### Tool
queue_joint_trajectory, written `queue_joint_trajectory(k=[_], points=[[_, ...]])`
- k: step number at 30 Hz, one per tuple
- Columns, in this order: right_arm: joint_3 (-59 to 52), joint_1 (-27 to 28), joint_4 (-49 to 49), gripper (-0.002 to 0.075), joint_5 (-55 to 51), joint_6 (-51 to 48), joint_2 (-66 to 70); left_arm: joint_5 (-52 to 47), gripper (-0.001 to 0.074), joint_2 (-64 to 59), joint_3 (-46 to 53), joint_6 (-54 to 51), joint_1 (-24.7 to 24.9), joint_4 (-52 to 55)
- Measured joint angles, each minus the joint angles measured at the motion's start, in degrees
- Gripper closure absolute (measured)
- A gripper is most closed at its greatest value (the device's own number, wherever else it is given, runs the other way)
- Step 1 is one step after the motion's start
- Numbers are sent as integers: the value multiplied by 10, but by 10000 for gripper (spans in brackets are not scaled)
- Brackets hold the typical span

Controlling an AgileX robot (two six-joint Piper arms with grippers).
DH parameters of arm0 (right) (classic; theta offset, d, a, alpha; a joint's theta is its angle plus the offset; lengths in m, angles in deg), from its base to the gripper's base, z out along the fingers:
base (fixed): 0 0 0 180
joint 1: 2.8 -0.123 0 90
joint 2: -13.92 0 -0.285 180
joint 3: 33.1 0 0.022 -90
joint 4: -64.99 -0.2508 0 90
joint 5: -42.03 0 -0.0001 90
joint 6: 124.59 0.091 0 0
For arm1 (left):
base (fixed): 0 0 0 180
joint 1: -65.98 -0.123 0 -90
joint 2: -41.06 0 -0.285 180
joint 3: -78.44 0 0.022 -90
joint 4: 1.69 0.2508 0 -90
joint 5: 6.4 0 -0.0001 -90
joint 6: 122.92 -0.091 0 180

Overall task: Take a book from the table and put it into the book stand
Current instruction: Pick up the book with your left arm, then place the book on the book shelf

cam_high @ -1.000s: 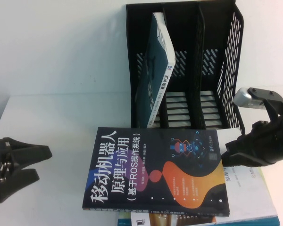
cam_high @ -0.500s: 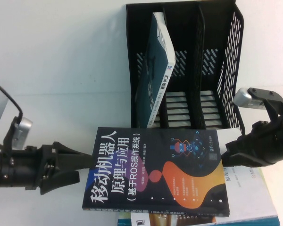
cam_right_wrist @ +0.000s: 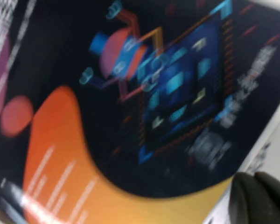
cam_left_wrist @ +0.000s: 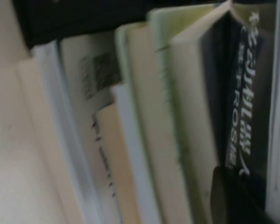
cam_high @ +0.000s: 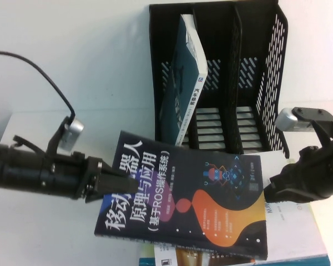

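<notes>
The black book (cam_high: 200,199) with white Chinese title and orange and purple shapes lies on top of a stack on the table (cam_high: 44,238), its left edge raised. My left gripper (cam_high: 119,184) is closed on that left edge, with one finger over the cover. The left wrist view shows the book's dark spine (cam_left_wrist: 242,116) and one finger (cam_left_wrist: 228,196) against it. My right gripper (cam_high: 272,191) is shut and sits against the book's right edge. The right wrist view shows the cover (cam_right_wrist: 130,93) and my fingertips (cam_right_wrist: 261,196) at its edge. The black book stand (cam_high: 250,83) stands behind.
A teal book (cam_high: 183,83) leans in the stand's left compartment; the middle and right compartments hold nothing. A white book (cam_high: 299,244) and others lie under the black book at the front right. The left arm's cable (cam_high: 44,77) arcs above the table.
My left gripper has moved right from the table's left side onto the book's left edge. That edge has lifted and the book has tilted. The right gripper has barely moved.
</notes>
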State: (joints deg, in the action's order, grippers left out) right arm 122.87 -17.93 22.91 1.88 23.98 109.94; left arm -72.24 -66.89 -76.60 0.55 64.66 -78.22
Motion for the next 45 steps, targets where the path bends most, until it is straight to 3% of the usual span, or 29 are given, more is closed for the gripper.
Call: queue_joint_trajectory(k=[6, 10, 18, 24, 29, 38, 45], points=[[-1, -5, 4, 729, -18, -6, -76, -10, 623, 42, -114, 106, 6, 87], [-1, -5, 4, 729, -19, -6, -139, -12, 624, 105, -228, 245, 31, 168], [-2, -5, 2, 729, -17, 23, -218, -4, 624, 146, -471, 511, 155, 348], [-3, -5, 2, 729, -28, 31, -227, 31, 624, 102, -608, 609, 248, 455], [-5, -5, 7, 729, -36, 31, -227, 46, 624, 39, -643, 627, 264, 494], [-5, -5, 32, 729, -35, 32, -227, 38, 624, -13, -646, 722, 264, 661], [-5, -5, 35, 729, -32, 32, -227, 86, 624, -13, -656, 749, 264, 673]])
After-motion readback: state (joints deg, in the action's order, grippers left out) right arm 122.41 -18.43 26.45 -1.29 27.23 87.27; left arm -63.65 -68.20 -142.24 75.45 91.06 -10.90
